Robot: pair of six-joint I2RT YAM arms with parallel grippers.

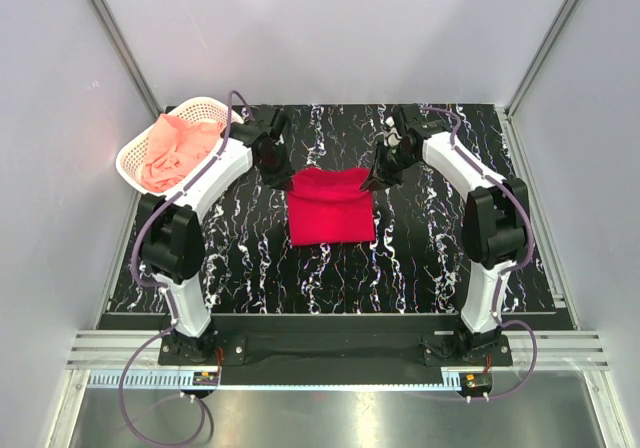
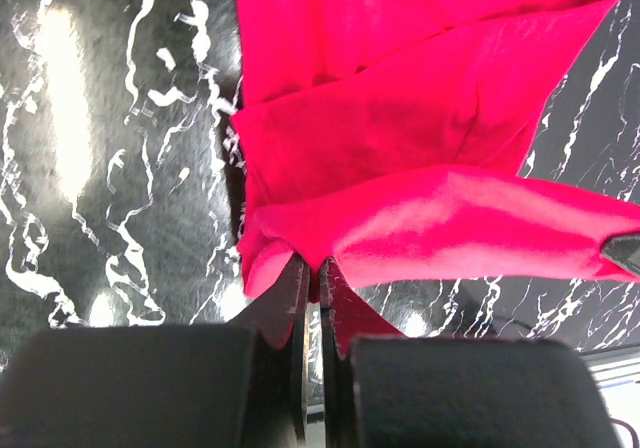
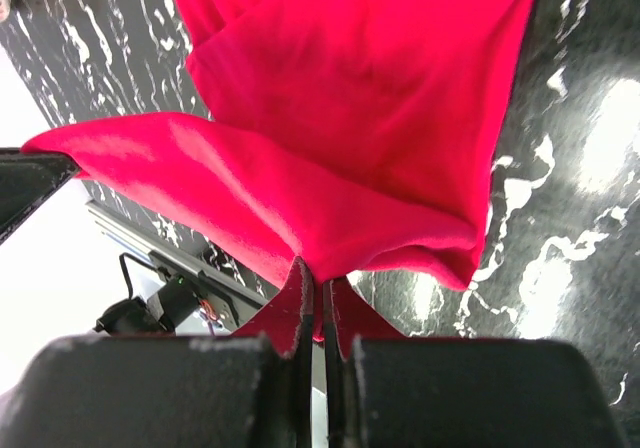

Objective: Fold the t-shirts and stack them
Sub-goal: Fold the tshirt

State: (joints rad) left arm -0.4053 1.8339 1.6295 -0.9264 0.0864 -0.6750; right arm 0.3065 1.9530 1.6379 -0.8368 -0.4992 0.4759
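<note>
My left end effector [image 2: 312, 273] is pinched nearly closed on a fold of the red t-shirt [image 2: 400, 138], with cloth bunched between the two dark fingers at the shirt's far-left corner. My right end effector [image 3: 318, 273] is closed just as tightly on the far-right corner, and red fabric spills out over both of its fingertips.

Between the two grips, the far hem is raised off the surface and stretches from one corner to the other. Below it the fabric drapes down in soft layers. In both wrist views a folded panel lies under the lifted edge.

From above, the rest of the red t-shirt lies flat as a roughly square, folded shape in the middle of the black, white-veined tabletop [image 1: 250, 258]. Its near edge is on the surface, towards my bases.

Well off to the far left, the pink t-shirt [image 1: 175, 158] is crumpled in a heap inside the white lattice basket [image 1: 200, 105]. The basket sits at the tabletop's far-left corner, just beside my left arm.
</note>
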